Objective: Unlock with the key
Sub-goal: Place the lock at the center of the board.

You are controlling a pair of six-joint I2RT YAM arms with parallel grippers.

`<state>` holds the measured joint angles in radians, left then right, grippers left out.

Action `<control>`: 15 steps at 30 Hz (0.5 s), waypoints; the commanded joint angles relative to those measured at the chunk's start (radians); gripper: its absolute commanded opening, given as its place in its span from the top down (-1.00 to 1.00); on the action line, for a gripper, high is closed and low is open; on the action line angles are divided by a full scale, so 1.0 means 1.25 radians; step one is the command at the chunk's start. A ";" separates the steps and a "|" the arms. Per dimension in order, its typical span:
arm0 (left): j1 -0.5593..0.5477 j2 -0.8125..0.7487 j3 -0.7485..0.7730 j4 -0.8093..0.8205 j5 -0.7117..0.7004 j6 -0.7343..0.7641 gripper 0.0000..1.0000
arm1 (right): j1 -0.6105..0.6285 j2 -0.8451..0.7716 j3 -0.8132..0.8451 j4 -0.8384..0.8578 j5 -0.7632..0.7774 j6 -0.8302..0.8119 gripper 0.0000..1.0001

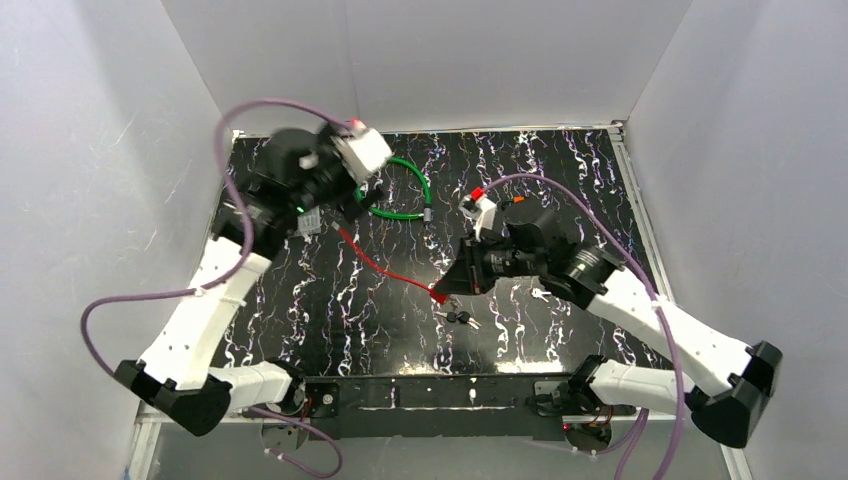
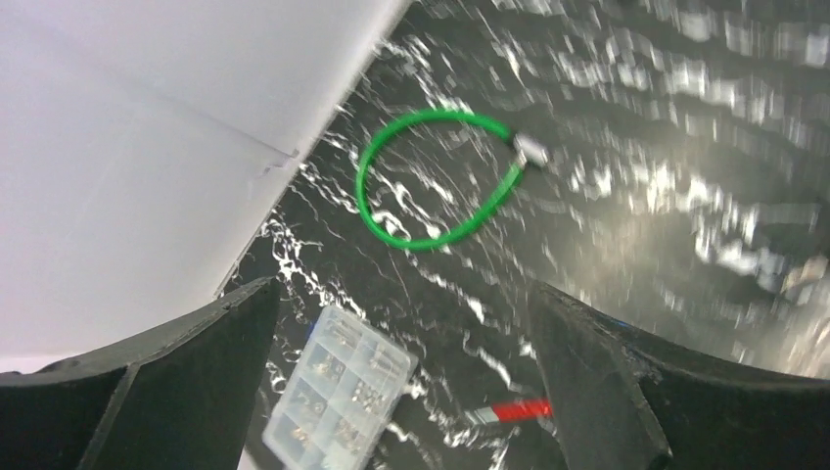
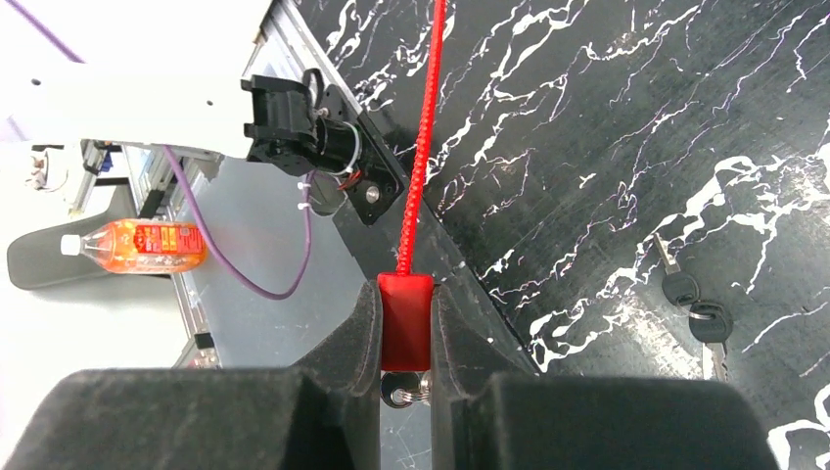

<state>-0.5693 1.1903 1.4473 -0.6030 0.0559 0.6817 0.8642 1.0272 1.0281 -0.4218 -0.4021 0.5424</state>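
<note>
There is one counter [image 1: 560,180]. There are two cables: one red cable lock [image 3: 406,321] and one green cable loop [image 2: 361,191]. There are two black-headed keys [image 3: 678,287], joined on a single ring. There is one clear compartment box [image 2: 338,392] and one orange bottle [image 3: 137,245]. Two pincers are in view, the left pincer [image 2: 406,294] and the right pincer [image 3: 406,304].

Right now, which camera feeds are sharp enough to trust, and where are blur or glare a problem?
Left wrist view: smeared mostly toward the right, the green cable loop streaked, with strong glare on the glossy table. Right wrist view: crisp, with the red lock and keys clearly readable. Top view: sharp except around the left claw, which is blurred.
</note>
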 commanded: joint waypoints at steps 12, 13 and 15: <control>0.201 -0.035 0.364 -0.021 0.176 -0.483 -0.97 | 0.001 0.486 0.235 0.157 -0.103 -0.024 0.97; 0.201 -0.029 0.374 -0.041 0.171 -0.472 -0.97 | 0.001 0.527 0.268 0.156 -0.117 -0.021 0.97; 0.201 -0.027 0.377 -0.066 0.145 -0.462 -0.97 | 0.006 0.605 0.324 0.158 -0.134 -0.016 0.97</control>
<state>-0.3240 1.1317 1.8901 -0.5911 0.2879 0.1290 0.8642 1.6481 1.2945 -0.3053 -0.4987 0.5213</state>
